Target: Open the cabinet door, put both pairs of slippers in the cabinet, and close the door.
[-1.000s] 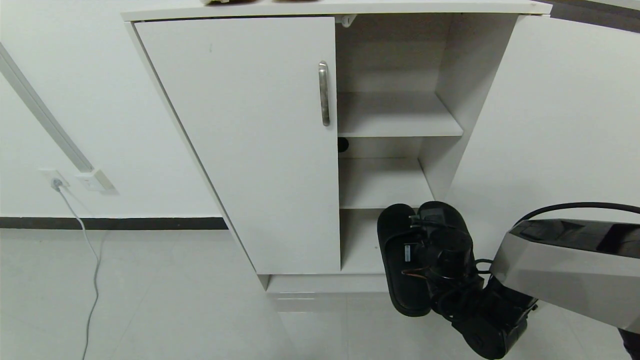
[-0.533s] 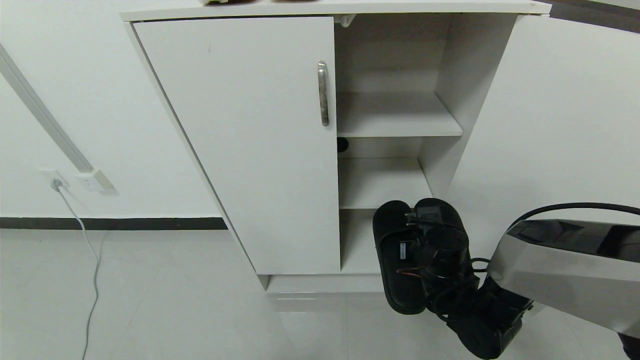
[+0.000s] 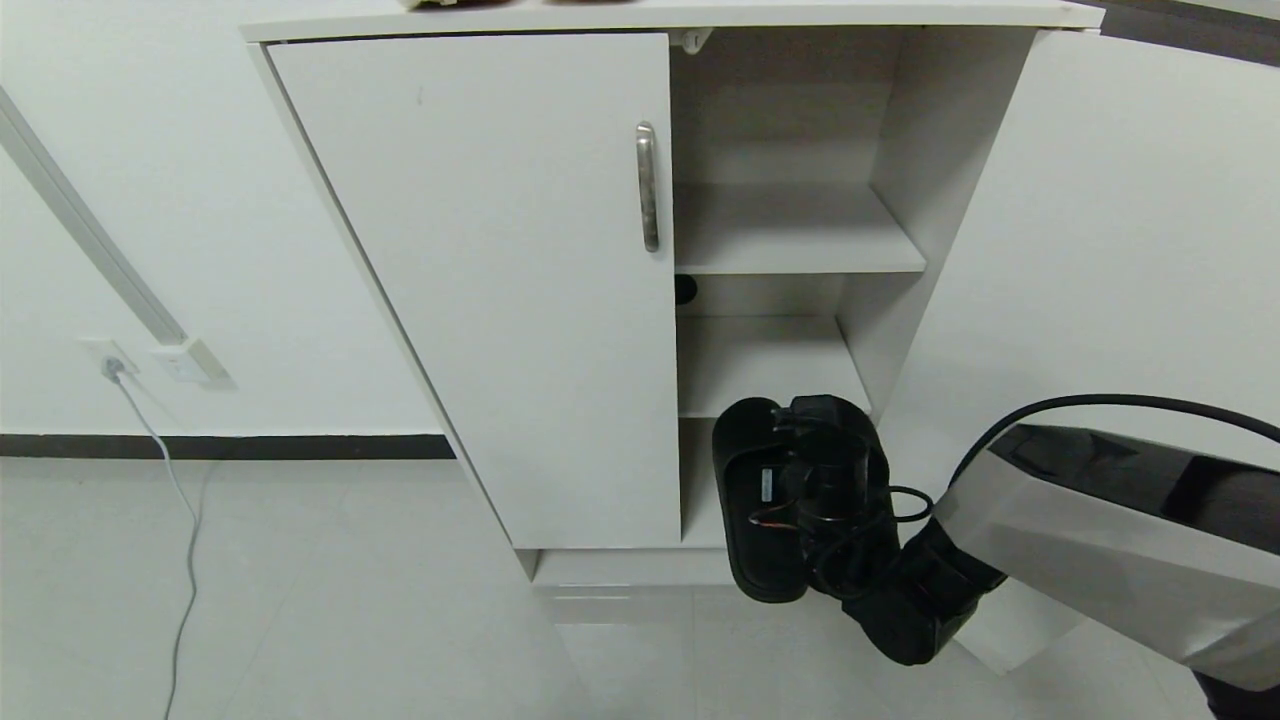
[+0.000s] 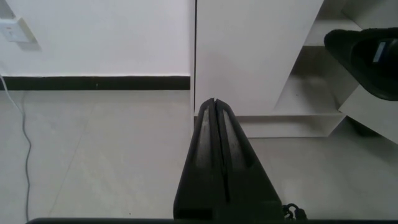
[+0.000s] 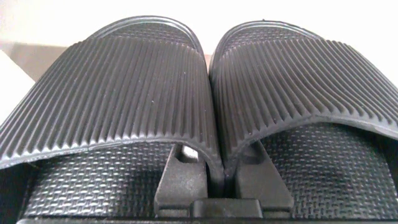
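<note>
The right arm has swung the pair of black slippers (image 3: 755, 500) leftward, up to the mouth of the bottom compartment (image 3: 703, 490) of the white cabinet (image 3: 940, 150). The right door (image 3: 1100, 250) stands wide open, so that step looks done; the left door (image 3: 480, 280) is closed. This pair isn't set down inside yet, and I'd judge the other pair and shutting the door are left to do. The right gripper (image 5: 214, 186) has a finger under each ribbed strap, squeezing the slippers' adjoining sides together, toes pointing away from it towards the opening. The left gripper (image 4: 214, 106) hangs low before the closed door, fingers pressed together on nothing.
</note>
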`<state>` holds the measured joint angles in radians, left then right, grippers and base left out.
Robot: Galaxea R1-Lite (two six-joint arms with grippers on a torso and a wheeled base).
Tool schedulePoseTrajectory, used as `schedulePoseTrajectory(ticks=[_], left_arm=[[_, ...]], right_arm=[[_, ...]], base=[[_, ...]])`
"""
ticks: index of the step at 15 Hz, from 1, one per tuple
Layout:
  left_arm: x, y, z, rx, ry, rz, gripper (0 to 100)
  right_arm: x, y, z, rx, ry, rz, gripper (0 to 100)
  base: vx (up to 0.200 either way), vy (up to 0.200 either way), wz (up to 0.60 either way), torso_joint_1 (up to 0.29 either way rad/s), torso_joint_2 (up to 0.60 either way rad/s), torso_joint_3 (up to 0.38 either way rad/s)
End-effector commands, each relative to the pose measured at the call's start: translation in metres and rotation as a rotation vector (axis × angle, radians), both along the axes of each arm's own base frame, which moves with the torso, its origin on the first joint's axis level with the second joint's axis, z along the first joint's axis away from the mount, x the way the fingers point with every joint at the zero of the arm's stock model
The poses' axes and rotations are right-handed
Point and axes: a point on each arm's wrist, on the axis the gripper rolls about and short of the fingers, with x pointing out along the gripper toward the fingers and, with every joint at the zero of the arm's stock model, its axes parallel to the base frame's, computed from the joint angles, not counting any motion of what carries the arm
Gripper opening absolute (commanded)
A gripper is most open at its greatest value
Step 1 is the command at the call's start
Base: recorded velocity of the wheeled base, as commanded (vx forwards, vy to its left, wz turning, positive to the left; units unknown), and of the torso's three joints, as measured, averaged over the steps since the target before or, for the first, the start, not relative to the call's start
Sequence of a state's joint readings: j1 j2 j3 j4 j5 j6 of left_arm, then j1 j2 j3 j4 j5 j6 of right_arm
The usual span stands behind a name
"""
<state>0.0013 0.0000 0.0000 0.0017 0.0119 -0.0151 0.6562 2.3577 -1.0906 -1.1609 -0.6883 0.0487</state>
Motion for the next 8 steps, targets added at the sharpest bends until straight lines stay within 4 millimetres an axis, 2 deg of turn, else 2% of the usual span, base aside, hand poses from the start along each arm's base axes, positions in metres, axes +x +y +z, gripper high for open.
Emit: schedulePoseTrajectory(ticks=[1,7,8], left_arm=[[0.0001,0.0000,0.0001,0.000,0.001,0.001,0],[0.0000,0.0000,0.0005,0.001,0.000,-0.001,0],[0.0001,-0.0001,0.0001,0.001,0.001,-0.002,0]], right_arm=[[0.0021,0.0018,0.0007,0.006,-0.007,0.001,0],[0.0025,0.0005,-0.0005,0.010,-0.005,-0.004,0],[0.0026,0.0005,-0.0003,0.010,-0.007,-0.004,0]], base=[[0.000,0.000,0.00,0.000,0.00,0.000],[0.000,0.000,0.00,0.000,0.00,0.000],[0.200,0.000,0.00,0.002,0.00,0.002]])
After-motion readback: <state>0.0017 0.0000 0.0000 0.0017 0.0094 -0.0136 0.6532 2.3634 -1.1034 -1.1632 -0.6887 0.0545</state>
